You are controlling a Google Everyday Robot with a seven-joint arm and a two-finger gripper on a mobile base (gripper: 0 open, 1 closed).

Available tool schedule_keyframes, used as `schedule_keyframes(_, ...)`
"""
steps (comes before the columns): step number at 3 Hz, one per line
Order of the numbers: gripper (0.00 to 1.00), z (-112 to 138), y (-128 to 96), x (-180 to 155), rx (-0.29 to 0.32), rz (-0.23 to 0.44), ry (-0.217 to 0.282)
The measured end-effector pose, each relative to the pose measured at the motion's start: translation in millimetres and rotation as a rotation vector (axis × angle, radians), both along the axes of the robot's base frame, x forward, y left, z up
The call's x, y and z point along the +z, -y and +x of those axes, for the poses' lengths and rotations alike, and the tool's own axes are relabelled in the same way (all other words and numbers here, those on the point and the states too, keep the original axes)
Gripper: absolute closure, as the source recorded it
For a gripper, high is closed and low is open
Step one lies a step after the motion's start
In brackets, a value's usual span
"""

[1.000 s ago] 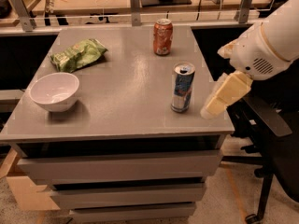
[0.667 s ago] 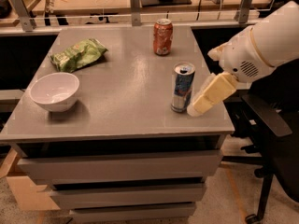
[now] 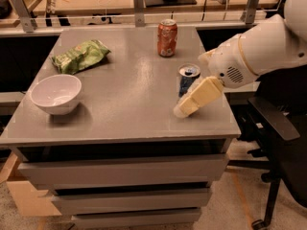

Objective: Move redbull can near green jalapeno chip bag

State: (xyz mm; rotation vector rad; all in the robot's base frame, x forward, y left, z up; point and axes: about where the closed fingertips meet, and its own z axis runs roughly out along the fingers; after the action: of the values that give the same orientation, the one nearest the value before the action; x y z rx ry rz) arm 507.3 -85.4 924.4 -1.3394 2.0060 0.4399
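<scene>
Redbull can (image 3: 188,74) stands upright right of centre, near the table's (image 3: 120,123) right edge and well apart from the chip bag (image 3: 79,56) at upper left.

Gripper (image 3: 191,102) is in front of the can, near the height of its top, hiding its lower half from view. It is fully open and does not have hold of the can.

Risk: an off-centre grip or sideways nudge could topple the slim can or send it over the edge.
</scene>
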Motion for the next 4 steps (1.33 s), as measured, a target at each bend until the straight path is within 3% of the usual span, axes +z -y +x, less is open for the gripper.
schedule_keyframes(1,0.0,5.7,-16.1,-4.5,0.018,0.031,0.003)
schedule_keyframes(2,0.15,11.9,-28.0,-8.4,0.029,0.055,0.009)
schedule_keyframes(4,0.61,18.8,-29.4,-9.6,0.047,0.069,0.029)
